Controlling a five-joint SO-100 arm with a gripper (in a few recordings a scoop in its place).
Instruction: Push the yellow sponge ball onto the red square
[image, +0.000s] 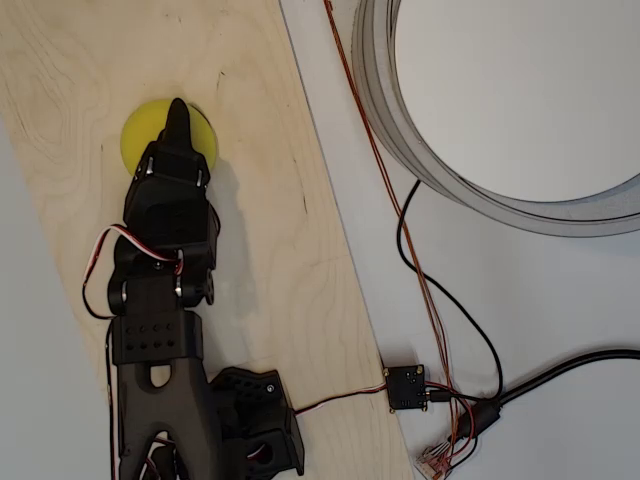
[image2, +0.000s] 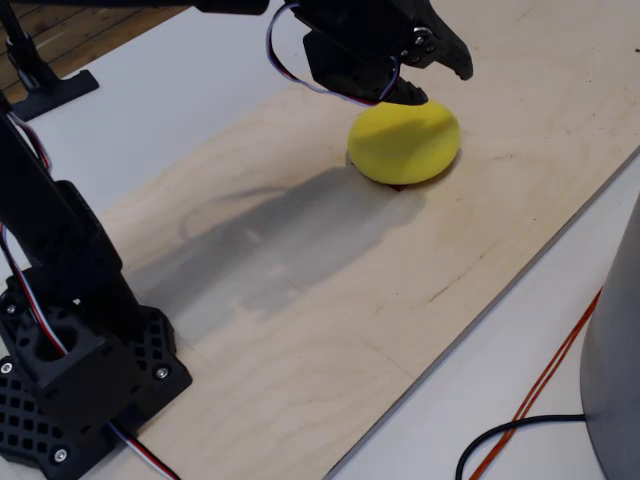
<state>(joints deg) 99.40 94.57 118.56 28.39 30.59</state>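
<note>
Ball: the yellow sponge ball (image: 168, 136) lay on the plywood board (image: 280, 280), which rested on the white desk (image: 560, 300); a sliver of red (image2: 397, 186) peeked from under the ball's near edge in the fixed view, probably the square.
Pincer: the black pincer (image2: 448, 62) hung just over the ball's top; fingers were part open, holding nothing.
Risk: a downward press could squash the foam and squirt it sideways off the red; a glancing push could roll it past.
</note>
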